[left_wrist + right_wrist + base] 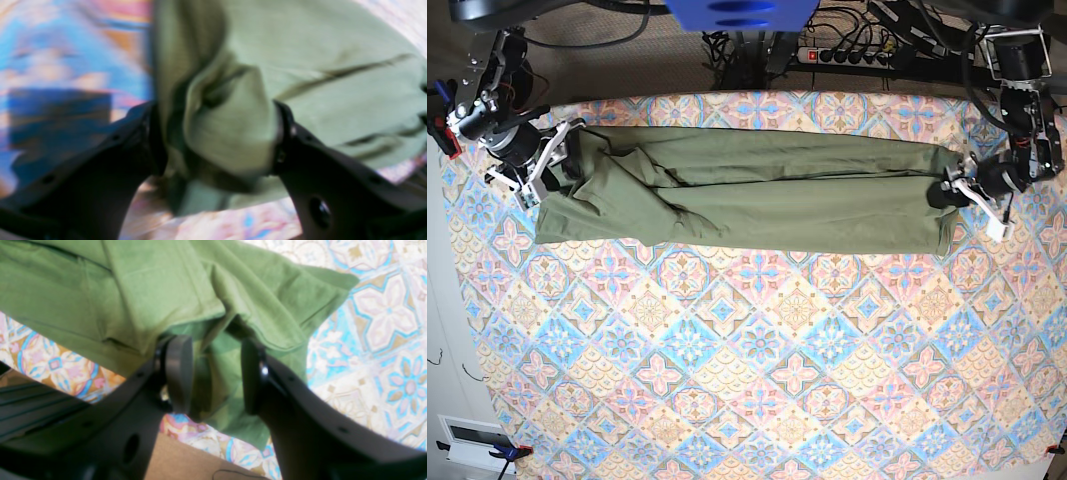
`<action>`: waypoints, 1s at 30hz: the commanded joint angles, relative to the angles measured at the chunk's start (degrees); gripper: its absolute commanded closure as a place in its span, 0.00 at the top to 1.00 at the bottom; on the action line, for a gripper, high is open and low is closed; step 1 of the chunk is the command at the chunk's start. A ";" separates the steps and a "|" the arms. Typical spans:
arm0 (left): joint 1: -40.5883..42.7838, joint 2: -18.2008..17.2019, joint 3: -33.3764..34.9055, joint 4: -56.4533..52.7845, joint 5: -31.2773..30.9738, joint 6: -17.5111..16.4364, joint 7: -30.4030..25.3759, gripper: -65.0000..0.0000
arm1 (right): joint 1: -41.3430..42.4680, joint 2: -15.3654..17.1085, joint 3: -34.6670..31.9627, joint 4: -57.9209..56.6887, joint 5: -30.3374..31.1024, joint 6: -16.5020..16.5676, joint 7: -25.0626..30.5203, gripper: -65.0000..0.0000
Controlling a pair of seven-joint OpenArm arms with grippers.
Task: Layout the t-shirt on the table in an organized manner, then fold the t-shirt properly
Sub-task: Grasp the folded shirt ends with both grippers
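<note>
Stretching: none, the t-shirt (757, 190) lies slack on the table
Left gripper (217, 140): part open around a cloth bunch
Right gripper (217, 373): part open over the other end
Next: close the left gripper on the cloth

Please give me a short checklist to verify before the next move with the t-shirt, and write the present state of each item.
1. Left gripper has cloth between its jaws: ok, a bunch of the t-shirt fills the gap.
2. Right gripper has cloth between its jaws: not ok, the pads are apart above the folded layers.
3. Shirt lies fully on the table: ok in the base view, a long band between both arms.
4. Shirt is flat: not ok, folds and wrinkles near the right gripper's end.
5. Grip is firm enough to pull: cannot tell for the left gripper; not ok for the right, which is not closed on the cloth.
6. Collar and sleeves positions: cannot tell, hidden in the folds.
</note>
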 commanded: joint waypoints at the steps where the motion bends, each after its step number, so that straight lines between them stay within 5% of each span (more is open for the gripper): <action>1: -0.88 -1.63 -0.67 0.57 -1.23 -0.14 -0.91 0.54 | 0.35 0.91 0.35 0.89 0.74 0.12 1.12 0.36; 6: -2.28 -1.54 -0.32 0.57 3.69 -0.05 -0.99 0.54 | 0.35 0.91 0.26 0.98 0.74 0.12 0.95 0.36; 12: -6.15 2.85 -0.32 -6.55 11.78 -0.22 -0.82 0.54 | 0.17 0.91 0.26 1.15 0.74 0.12 0.95 0.36; 19: -6.50 4.52 3.11 -7.51 11.25 -0.49 -0.47 0.54 | 0.17 0.65 0.26 1.15 0.74 0.12 0.95 0.36; 25: -5.18 4.26 6.80 -6.02 2.99 -0.49 3.84 0.53 | 0.35 -0.58 0.26 1.15 0.74 0.12 0.77 0.36; 30: -2.99 4.26 6.71 -0.31 1.58 -0.49 4.46 0.35 | 0.43 -0.67 0.26 1.15 0.74 0.12 0.77 0.36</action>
